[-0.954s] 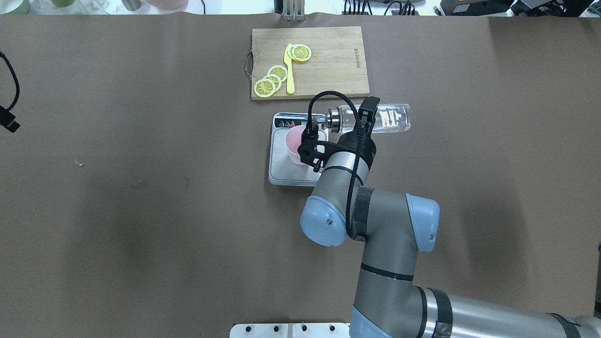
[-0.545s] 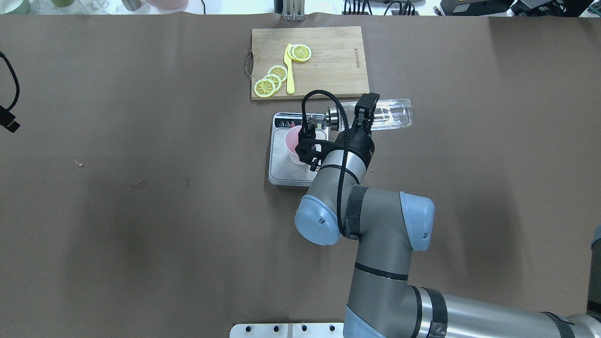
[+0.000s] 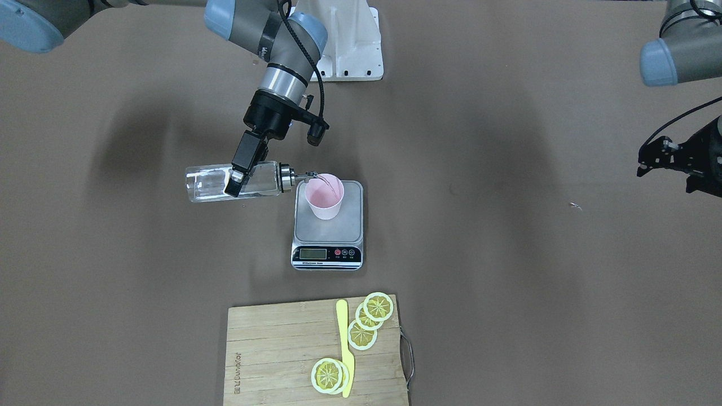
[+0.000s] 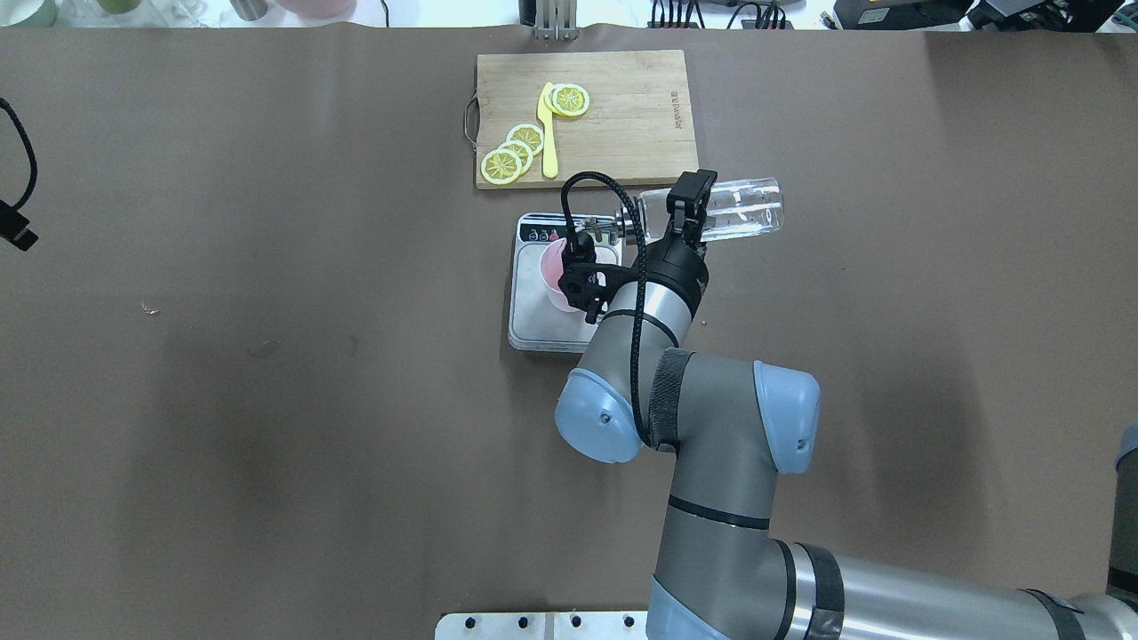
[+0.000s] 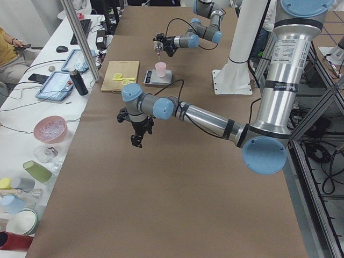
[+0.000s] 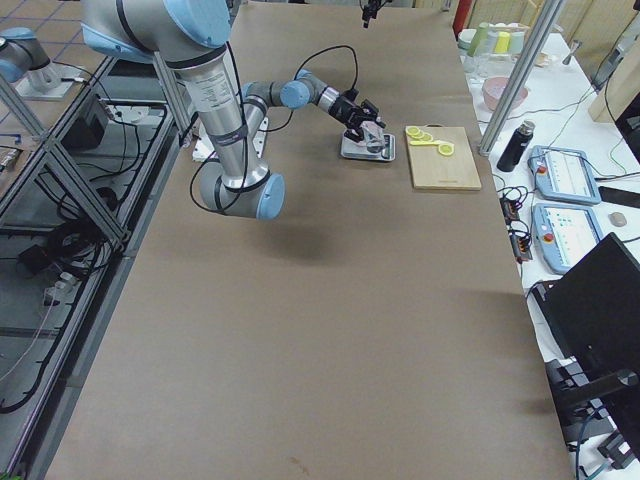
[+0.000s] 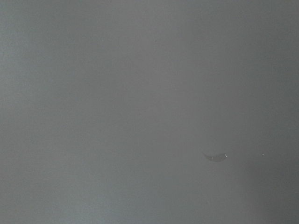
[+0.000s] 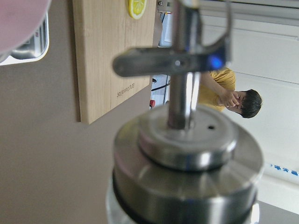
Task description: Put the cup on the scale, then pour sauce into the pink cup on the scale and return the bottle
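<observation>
Pinched the bottle (image 3: 206, 185) across its middle in the right claw (image 3: 232, 186), fingers pressed to the glass from either side. Held it lying almost level above the bench (image 3: 507, 282), just to the robot's right of the scale (image 3: 351, 224), metal spout at the rim of the cup (image 3: 323, 198). Saw a thin clear thread of sauce (image 3: 327, 184) from spout into cup. Found the cup upright on the grey platform, toward the edge far from the display. Reached there with the right wrist rolled sideways, forearm angled forward and down from a bent elbow. Hung the left claw (image 5: 137, 142) pointing down over bare bench, well apart on the robot's left; its fingers were spread wide. Beyond the scale, noted a cutting board (image 3: 271, 349) with lemon slices (image 3: 369, 321) and a yellow knife (image 3: 344, 349).
</observation>
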